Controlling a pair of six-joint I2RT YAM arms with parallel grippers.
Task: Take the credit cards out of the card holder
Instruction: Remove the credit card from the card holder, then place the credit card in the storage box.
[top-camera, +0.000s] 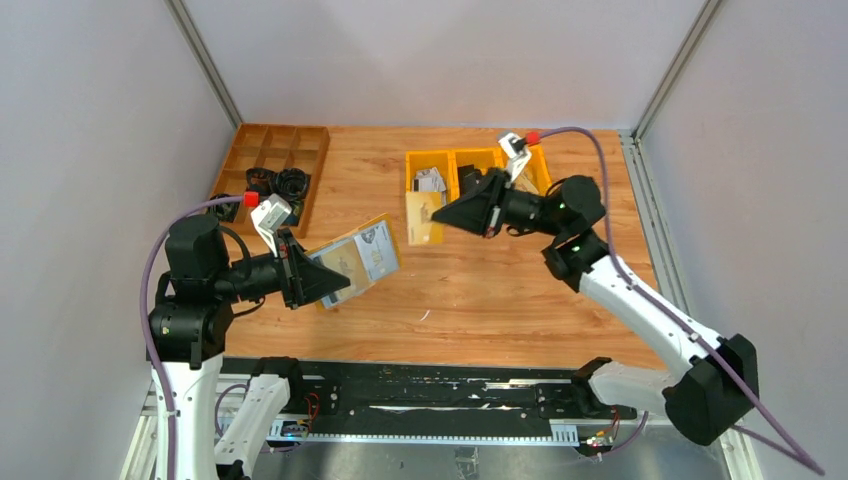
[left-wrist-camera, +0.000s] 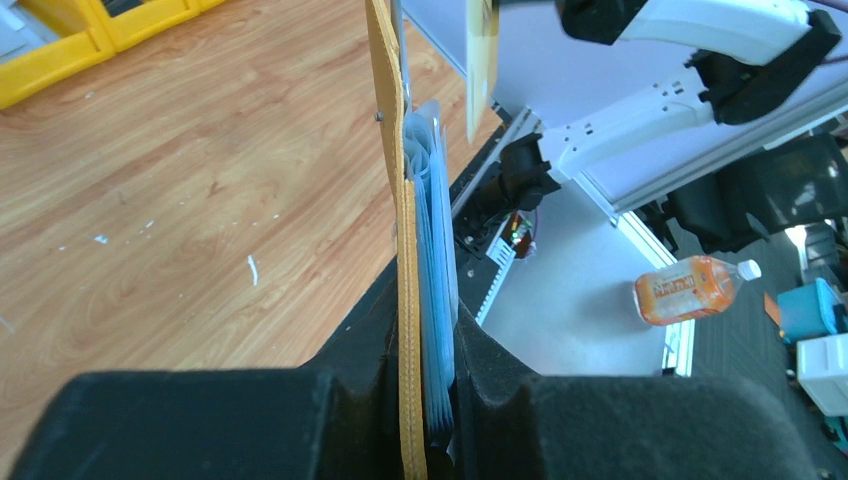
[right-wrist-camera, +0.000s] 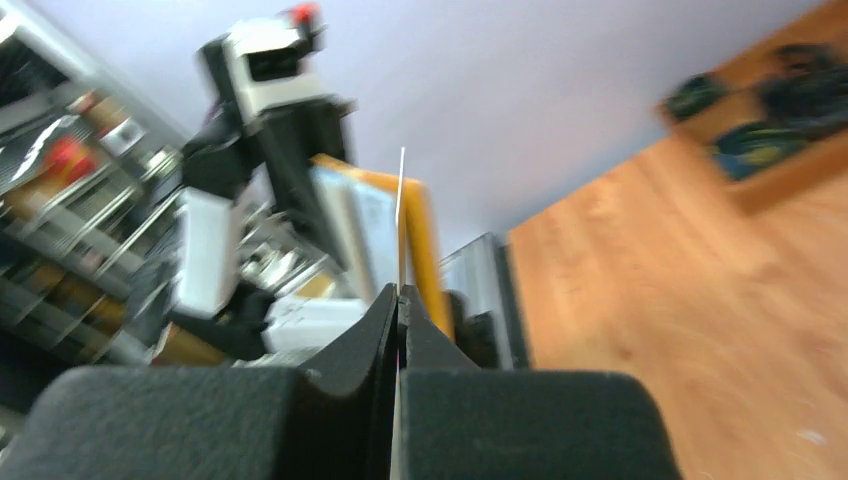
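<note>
My left gripper (top-camera: 338, 281) is shut on the card holder (top-camera: 358, 262), a mustard-yellow wallet held open above the table's left half. A whitish card (top-camera: 377, 250) shows in its sleeves. In the left wrist view the holder (left-wrist-camera: 400, 210) stands edge-on between my fingers (left-wrist-camera: 350, 350), its grey-blue sleeves (left-wrist-camera: 436, 260) pressed by the right finger. My right gripper (top-camera: 438, 216) is shut on one credit card (top-camera: 424, 220), which hangs free of the holder, to its right. In the right wrist view that card (right-wrist-camera: 402, 200) is a thin pale line rising from the closed gripper (right-wrist-camera: 400, 296).
Yellow bins (top-camera: 470, 168) stand at the back centre, behind the right gripper. A brown compartment tray (top-camera: 285, 150) with black pieces sits at the back left. A bottle (left-wrist-camera: 690, 288) lies off the table, beyond the near edge.
</note>
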